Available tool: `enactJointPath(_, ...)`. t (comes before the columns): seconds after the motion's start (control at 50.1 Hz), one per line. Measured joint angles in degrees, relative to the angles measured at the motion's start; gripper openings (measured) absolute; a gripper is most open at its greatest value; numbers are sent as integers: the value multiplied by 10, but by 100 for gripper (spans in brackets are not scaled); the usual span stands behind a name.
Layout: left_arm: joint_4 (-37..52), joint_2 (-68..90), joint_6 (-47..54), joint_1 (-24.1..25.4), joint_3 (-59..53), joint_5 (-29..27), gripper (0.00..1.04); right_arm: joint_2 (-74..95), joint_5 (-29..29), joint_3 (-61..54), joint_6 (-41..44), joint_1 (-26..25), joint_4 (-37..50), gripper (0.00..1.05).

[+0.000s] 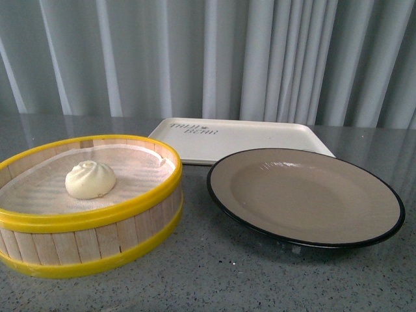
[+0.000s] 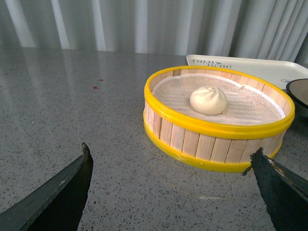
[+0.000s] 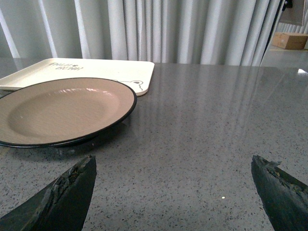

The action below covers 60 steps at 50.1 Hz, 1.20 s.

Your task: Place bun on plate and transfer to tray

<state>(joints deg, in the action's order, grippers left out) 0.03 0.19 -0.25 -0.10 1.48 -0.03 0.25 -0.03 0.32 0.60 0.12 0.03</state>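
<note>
A cream-white bun point(image 1: 90, 179) with a swirled top sits on white cloth inside a yellow-rimmed wooden steamer basket point(image 1: 84, 250) at the left. To its right lies the beige plate point(image 1: 305, 195) with a black rim, bare inside. Behind both rests the cream tray point(image 1: 240, 138) with dark lettering. Neither arm shows in the front view. My left gripper point(image 2: 171, 156) is open over bare table, short of the basket point(image 2: 216, 144) holding the bun point(image 2: 208, 100). My right gripper point(image 3: 173, 163) is open, with the plate point(image 3: 57, 113) and tray point(image 3: 82, 72) off to one side.
The table point(image 1: 260, 279) is grey speckled stone. Pale pleated curtains point(image 1: 214, 52) hang along its far edge. In the right wrist view a wooden box point(image 3: 290, 41) shows far off at a corner.
</note>
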Motion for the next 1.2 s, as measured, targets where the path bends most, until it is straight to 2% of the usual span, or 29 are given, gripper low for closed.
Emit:
enactJointPath(1.037,0,0,0,0,0,0,98,0,0,0,0,0,0,96)
enactJointPath(1.117,-42,26,-64,-5,13,-19,98,0,0,0,0,0,0,96)
enactJointPath(1.197,22,134,-197,27,25,35,98,0,0,0,0,0,0,96)
